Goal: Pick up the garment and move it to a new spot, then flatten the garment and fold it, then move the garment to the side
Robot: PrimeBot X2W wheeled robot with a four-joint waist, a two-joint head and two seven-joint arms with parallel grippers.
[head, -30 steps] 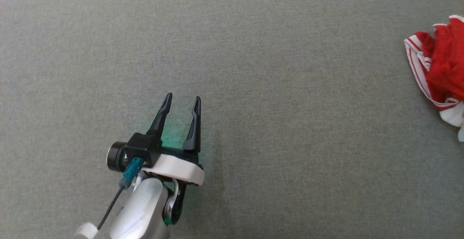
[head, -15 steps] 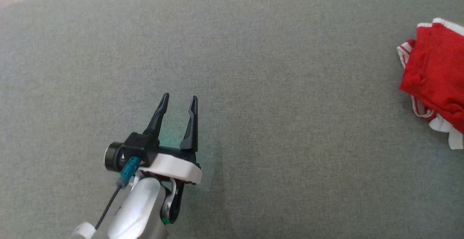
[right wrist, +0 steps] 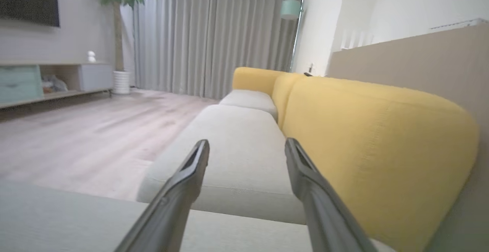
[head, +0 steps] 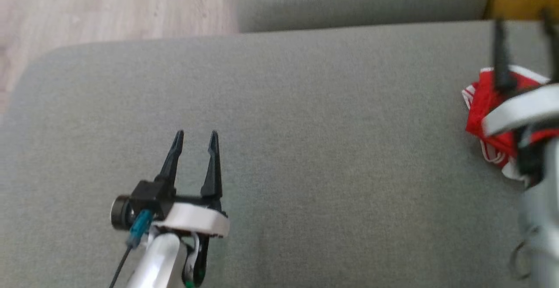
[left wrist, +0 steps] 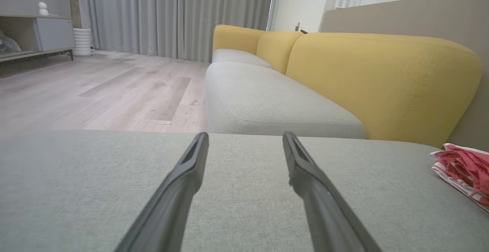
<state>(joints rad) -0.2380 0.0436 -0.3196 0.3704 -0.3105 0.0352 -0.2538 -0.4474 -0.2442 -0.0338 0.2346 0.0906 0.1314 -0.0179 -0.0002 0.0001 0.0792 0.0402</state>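
Note:
The garment (head: 478,113), red with white striped trim, lies bunched on the grey seat cushion (head: 327,126) at the far right; the left wrist view shows the garment (left wrist: 464,168) at its right edge. My right gripper (head: 522,22) is blurred, stands open above and just past the garment, and partly hides it. Its fingers (right wrist: 191,172) hold nothing and point along the sofa. My left gripper (head: 196,134) hovers open and empty over the cushion's front left, far from the garment, with its fingers (left wrist: 191,168) spread.
A yellow backrest (left wrist: 382,80) runs along the right side past the cushion's far edge. A second grey seat cushion (head: 349,0) lies beyond. Wooden floor (head: 109,8) begins past the cushion's rounded far-left edge.
The head camera has tilted up, bringing floor and sofa back into view. The garment settled into a lower bundle. My right gripper has come into view over it, open. The left gripper rose a little and stayed open.

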